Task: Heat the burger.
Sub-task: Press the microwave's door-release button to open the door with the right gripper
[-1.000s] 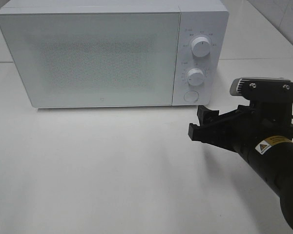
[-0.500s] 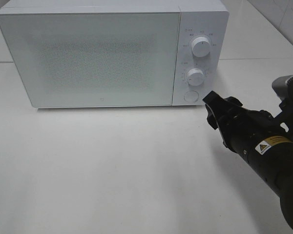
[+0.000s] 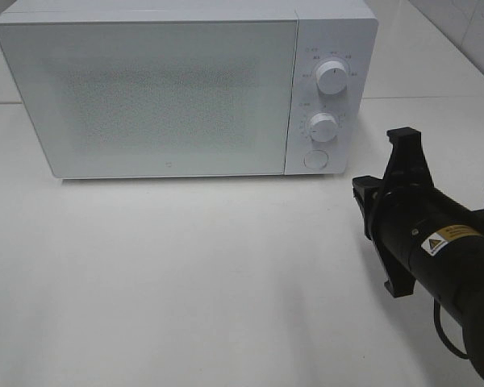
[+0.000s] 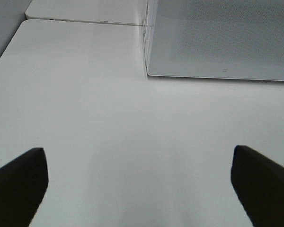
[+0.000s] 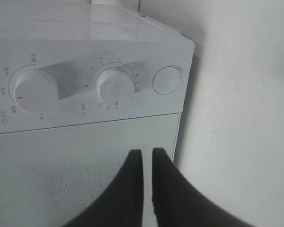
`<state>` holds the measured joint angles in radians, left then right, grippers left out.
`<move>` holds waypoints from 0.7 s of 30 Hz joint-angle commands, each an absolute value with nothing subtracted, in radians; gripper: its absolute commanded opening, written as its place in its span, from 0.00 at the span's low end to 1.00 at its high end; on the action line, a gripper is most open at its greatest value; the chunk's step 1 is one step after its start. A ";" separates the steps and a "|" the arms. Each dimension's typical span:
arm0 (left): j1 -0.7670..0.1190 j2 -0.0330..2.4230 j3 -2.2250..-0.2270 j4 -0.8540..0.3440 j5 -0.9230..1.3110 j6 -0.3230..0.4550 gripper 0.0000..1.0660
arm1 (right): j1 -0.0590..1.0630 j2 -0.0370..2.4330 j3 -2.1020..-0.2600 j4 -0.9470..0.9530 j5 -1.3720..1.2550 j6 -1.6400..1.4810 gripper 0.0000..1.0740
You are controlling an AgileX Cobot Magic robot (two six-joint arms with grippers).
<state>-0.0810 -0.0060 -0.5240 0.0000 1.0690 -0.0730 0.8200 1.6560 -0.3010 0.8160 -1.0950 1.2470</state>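
The burger is not in view in any frame. The white microwave stands at the back of the table with its door closed. My right gripper hovers just right of the microwave's control panel, rolled on its side, with its jaws together and nothing between them. In the right wrist view the right gripper points at the door's edge, below the two dials and the round button. My left gripper is wide open and empty over bare table, in front of the microwave's left corner.
The control panel has an upper dial, a lower dial and a round button. The white table stretches in front of the microwave. A table seam runs behind it.
My right wrist has rolled about a quarter turn and drawn back a little to the right, away from the panel. The microwave has not changed.
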 commanded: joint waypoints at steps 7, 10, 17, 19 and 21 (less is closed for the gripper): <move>-0.077 -0.020 -0.525 0.000 1.066 -0.075 0.92 | 0.815 1.656 -0.310 0.836 -1.076 1.298 0.00; -0.077 -0.020 -0.525 0.000 1.066 -0.075 0.92 | 0.815 1.656 -0.310 0.855 -1.076 1.298 0.00; -0.077 -0.020 -0.525 0.000 1.066 -0.075 0.92 | 0.815 1.682 -0.311 0.863 -1.069 1.316 0.00; -0.077 -0.020 -0.525 0.000 1.066 -0.075 0.92 | 0.815 1.711 -0.320 0.858 -1.068 1.346 0.00; -0.077 -0.020 -0.525 0.000 1.066 -0.075 0.92 | 0.815 1.738 -0.330 0.845 -1.072 1.378 0.00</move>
<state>-0.0810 -0.0060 -0.5240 0.0000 1.0690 -0.0730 0.8200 1.7220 -0.3150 0.8640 -1.0690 1.3480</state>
